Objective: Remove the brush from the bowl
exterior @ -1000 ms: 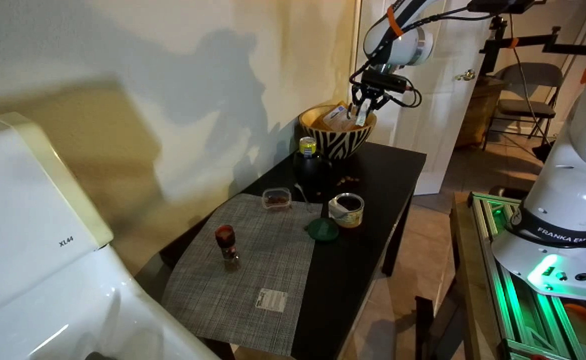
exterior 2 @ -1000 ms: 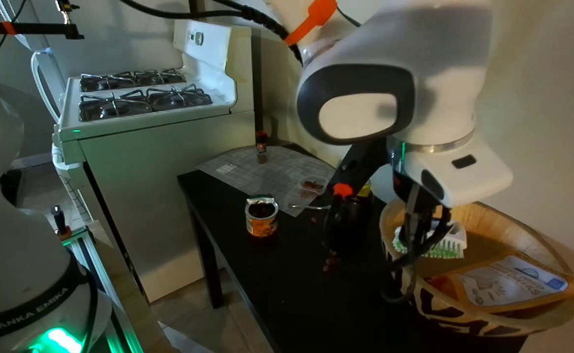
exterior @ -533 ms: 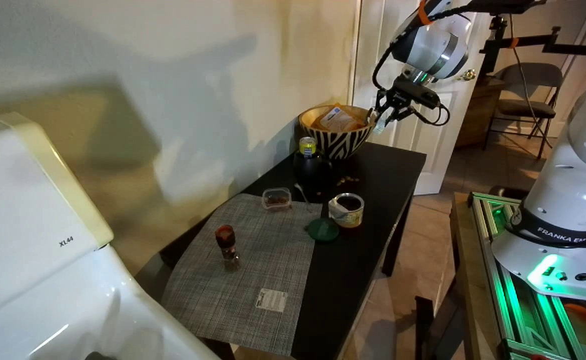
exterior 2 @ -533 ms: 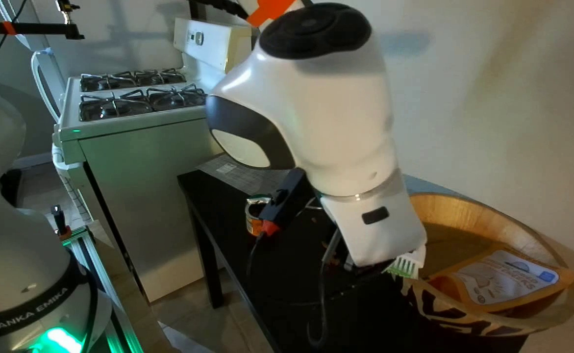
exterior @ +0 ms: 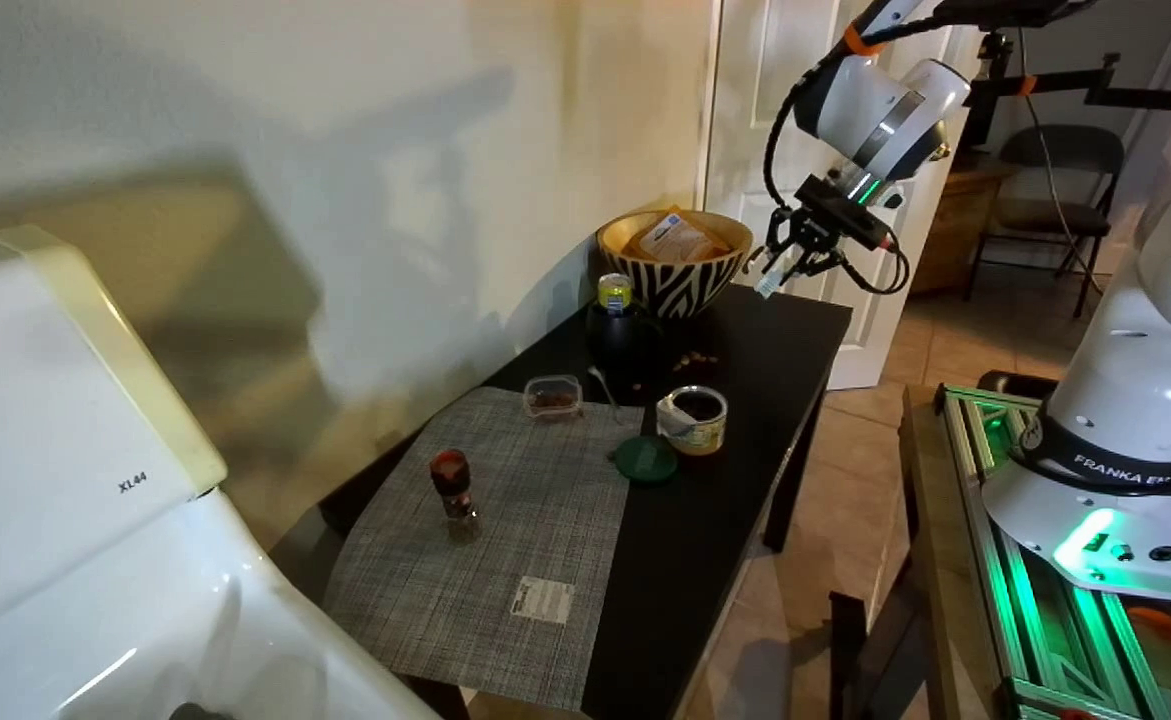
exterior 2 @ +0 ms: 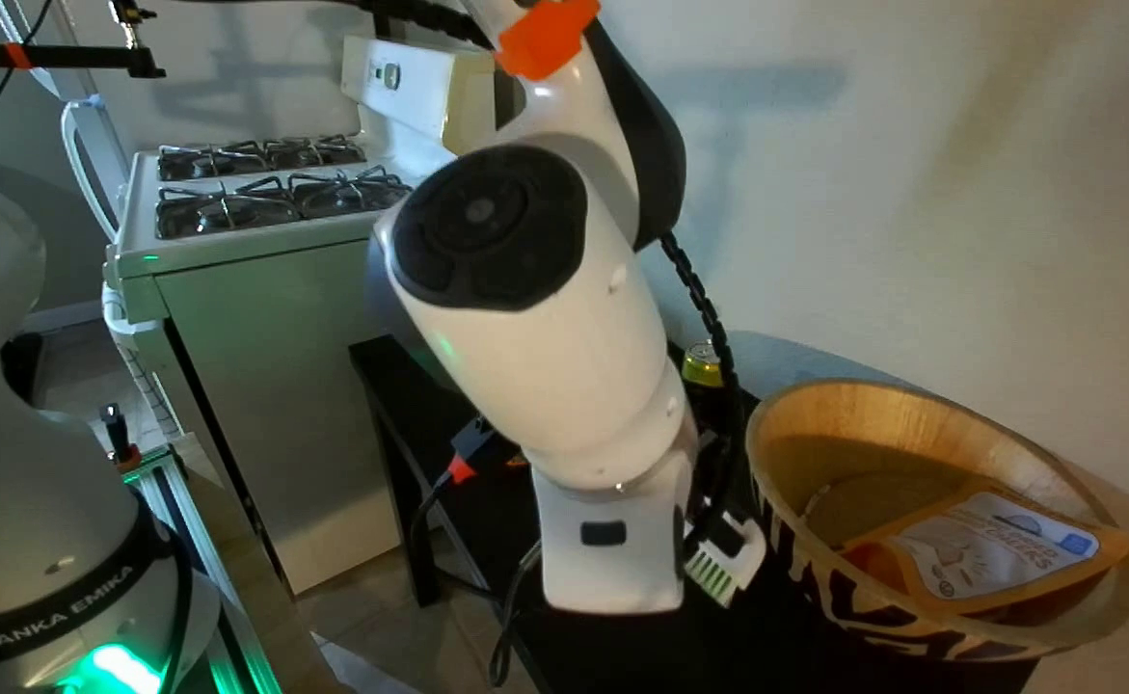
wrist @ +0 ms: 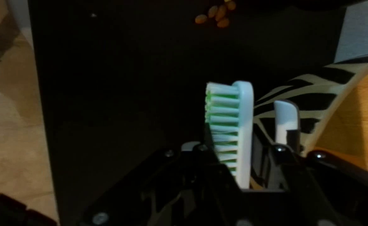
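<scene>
The brush (wrist: 246, 125) has a white back and pale green-white bristles. My gripper (wrist: 231, 138) is shut on it, with one finger by the bristles and one behind the white back. A white piece, perhaps its handle, shows right of the fingers. The brush also shows in both exterior views (exterior: 769, 283) (exterior 2: 726, 561), outside the bowl and above the black table. The zebra-striped bowl (exterior: 680, 287) stands at the table's far end, beside the gripper (exterior: 769, 268). Its tan inside (exterior 2: 863, 414) shows too. An orange pouch (exterior 2: 988, 549) lies in it. In an exterior view, the arm hides most of the gripper.
A black mug (exterior: 617, 338) with a yellow can (exterior: 615, 292) stands near the bowl. Nuts (wrist: 220, 14) lie on the black table (wrist: 124, 78). An opened tin (exterior: 703, 432), a green lid (exterior: 645, 459), a plastic tub (exterior: 553, 398) and a grinder (exterior: 453, 480) stand farther along.
My gripper has carried the brush out over the bowl's rim, away from the wall, and lower to beside the bowl. The pouch stays in the bowl.
</scene>
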`<state>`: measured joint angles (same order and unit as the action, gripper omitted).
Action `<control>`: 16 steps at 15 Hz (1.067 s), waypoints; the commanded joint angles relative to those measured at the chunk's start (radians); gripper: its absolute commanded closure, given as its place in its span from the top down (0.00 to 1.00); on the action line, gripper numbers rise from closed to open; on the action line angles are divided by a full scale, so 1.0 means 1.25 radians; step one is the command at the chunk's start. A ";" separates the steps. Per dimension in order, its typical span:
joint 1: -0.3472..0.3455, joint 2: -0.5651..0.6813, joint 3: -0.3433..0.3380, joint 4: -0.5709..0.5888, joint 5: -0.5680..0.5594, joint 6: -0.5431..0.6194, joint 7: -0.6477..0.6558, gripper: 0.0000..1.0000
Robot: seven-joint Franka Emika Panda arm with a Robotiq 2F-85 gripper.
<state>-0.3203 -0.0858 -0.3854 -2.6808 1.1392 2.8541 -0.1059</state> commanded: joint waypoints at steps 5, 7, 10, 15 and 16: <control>-0.024 0.266 -0.018 0.138 0.284 -0.034 0.015 0.08; -0.037 0.350 -0.011 0.194 0.295 -0.057 0.052 0.08; -0.054 0.452 0.000 0.272 0.268 -0.110 0.120 0.08; -0.067 0.493 0.001 0.307 0.212 -0.144 0.176 0.79; -0.073 0.471 -0.001 0.295 0.209 -0.156 0.143 0.87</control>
<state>-0.3826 0.4988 -0.3868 -2.3137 1.4306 2.7012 0.0973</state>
